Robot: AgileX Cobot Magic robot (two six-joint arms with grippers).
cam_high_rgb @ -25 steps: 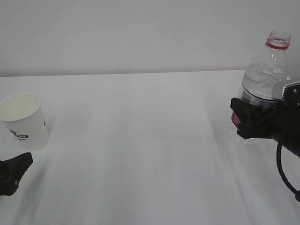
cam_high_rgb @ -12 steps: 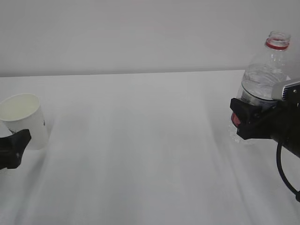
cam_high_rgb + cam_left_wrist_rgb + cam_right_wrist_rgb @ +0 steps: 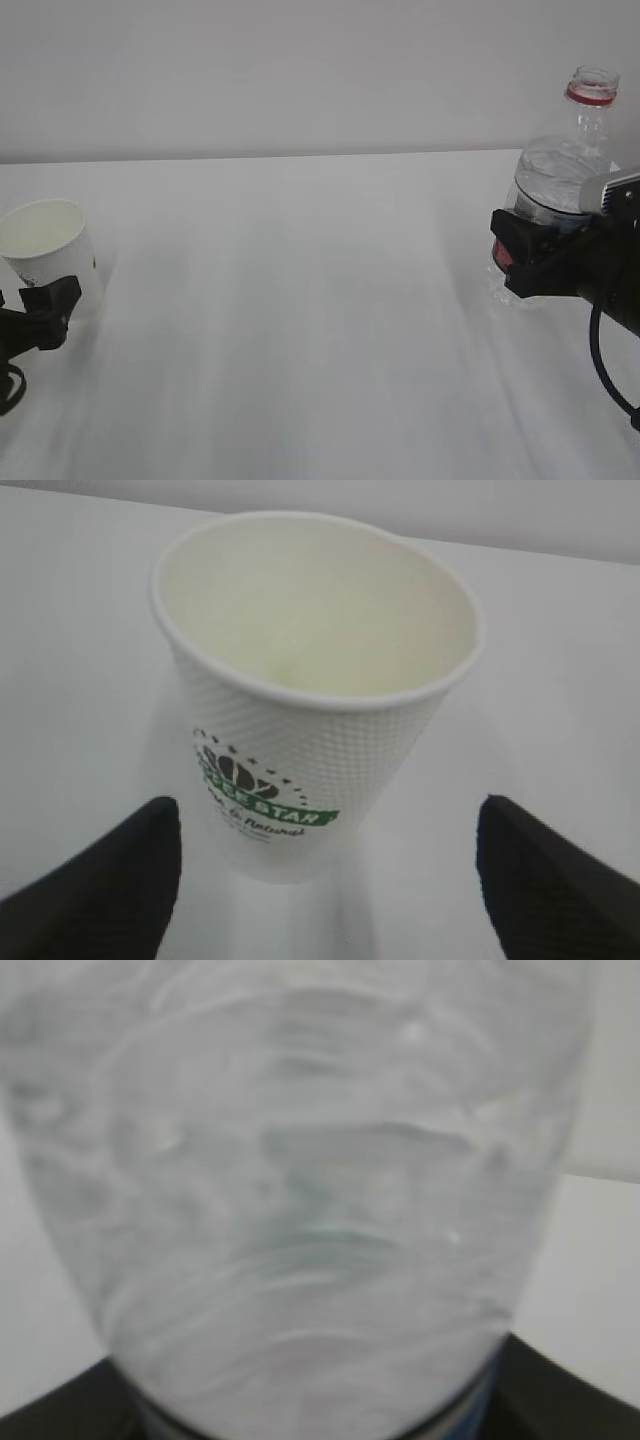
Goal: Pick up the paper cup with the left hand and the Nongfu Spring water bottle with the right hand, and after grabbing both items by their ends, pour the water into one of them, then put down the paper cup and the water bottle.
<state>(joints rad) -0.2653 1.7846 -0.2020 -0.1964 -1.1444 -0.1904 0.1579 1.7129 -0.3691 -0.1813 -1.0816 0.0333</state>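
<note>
You are still early in the job. On your right side, the right hand (image 3: 525,260) is clamped around the middle of the water bottle (image 3: 565,165), which stands at about three o'clock on the white table (image 3: 300,320), its cap off and its red neck ring showing. The right wrist view is filled by the bottle's clear ribbed wall, with the black fingers at either lower corner, so that grab looks done. The bottle's base seems to rest on the table; I judge it not yet lifted.

On your left, the paper cup (image 3: 315,680) stands upright at about nine o'clock, empty as far as its cream inside shows. The left hand (image 3: 320,880) is spread wide, one black finger at seven o'clock of the cup and the other at five o'clock in the wrist view, both clear of the cup wall. Nothing is held there.

What remains, by my reading: bring the left fingers round the cup and close, raise both items, tip the bottle into the cup, then set both down.
</note>
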